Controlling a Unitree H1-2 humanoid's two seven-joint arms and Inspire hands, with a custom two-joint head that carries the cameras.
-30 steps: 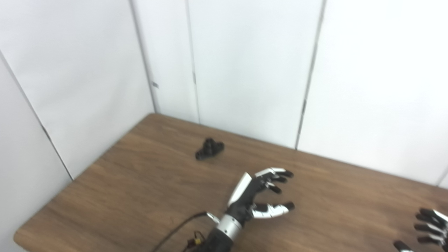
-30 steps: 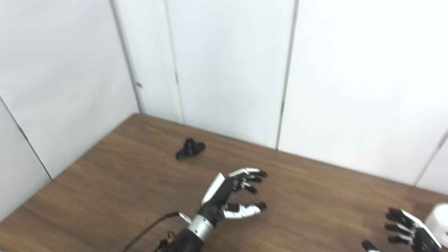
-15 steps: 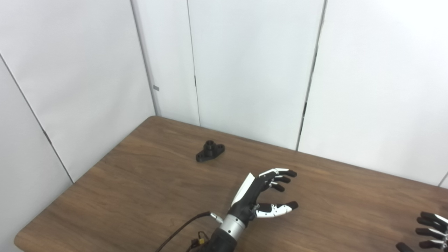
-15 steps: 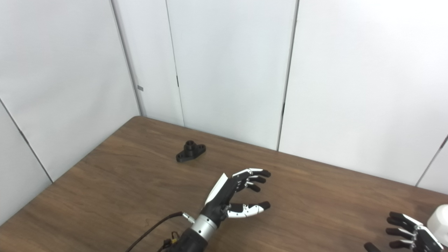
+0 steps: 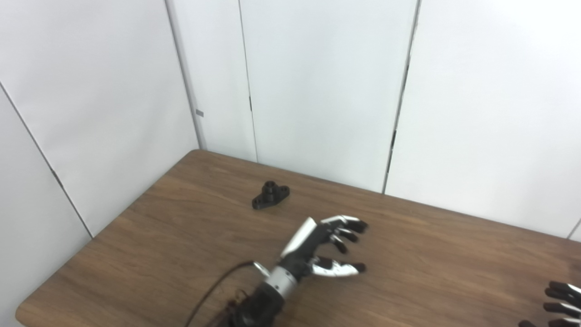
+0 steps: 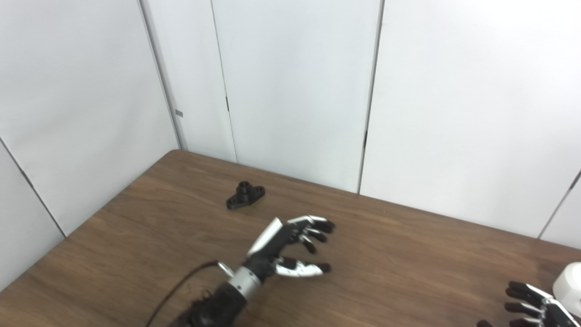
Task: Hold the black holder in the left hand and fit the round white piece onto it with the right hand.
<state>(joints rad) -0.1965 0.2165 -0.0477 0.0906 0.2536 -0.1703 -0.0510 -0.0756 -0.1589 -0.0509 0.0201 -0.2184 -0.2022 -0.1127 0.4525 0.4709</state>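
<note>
The black holder [image 5: 270,196] lies on the wooden table [image 5: 181,236] near its far left side, with a small post standing up from a flat base. My left hand [image 5: 324,247] hovers over the table's middle, open, fingers spread and curled, holding nothing; the holder is well up and to its left. The round white piece [image 6: 568,282] shows only in the right eye view, at the right edge. My right hand [image 6: 533,308] sits just left of it at the bottom right corner, open, partly cut off by the frame.
White wall panels [image 5: 317,91] close in the table at the back and on the left. A black cable [image 5: 213,293] runs from my left wrist toward the near edge. Bare wood lies between the two hands.
My left hand has drifted left, toward the holder's side. The right hand has sunk lower at the frame's corner. The holder and white piece stay put.
</note>
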